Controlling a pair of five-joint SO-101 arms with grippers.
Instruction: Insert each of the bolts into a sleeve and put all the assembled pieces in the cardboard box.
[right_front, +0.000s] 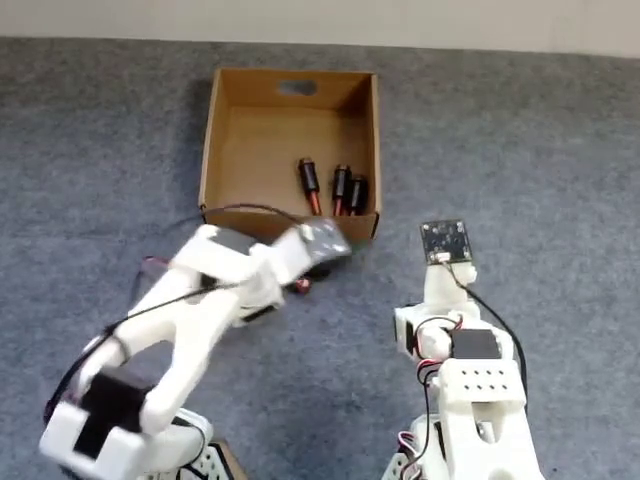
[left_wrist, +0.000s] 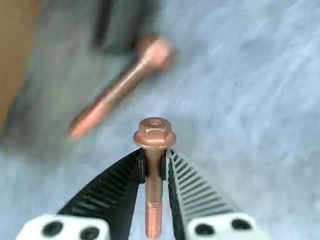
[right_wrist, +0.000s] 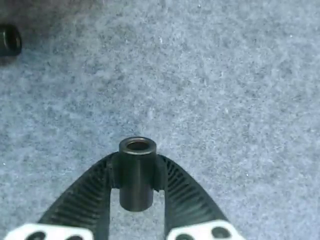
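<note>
The left fingers (left_wrist: 138, 166) pinch a bolt (left_wrist: 154, 137) tight, head pointing out. The right fingers (right_wrist: 111, 172) squeeze a sleeve (right_wrist: 136, 175), its hole facing out. Bring them together slowly, with the bolt's thin end straight at the hole. The box (right_front: 212, 150) sits by the far edge of the worktop (right_front: 530, 130).

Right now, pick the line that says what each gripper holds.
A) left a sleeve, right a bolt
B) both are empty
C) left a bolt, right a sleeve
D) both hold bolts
C: the left gripper is shut on a copper-coloured bolt just under its head, and the right gripper is shut on a black sleeve with its open end showing.
</note>
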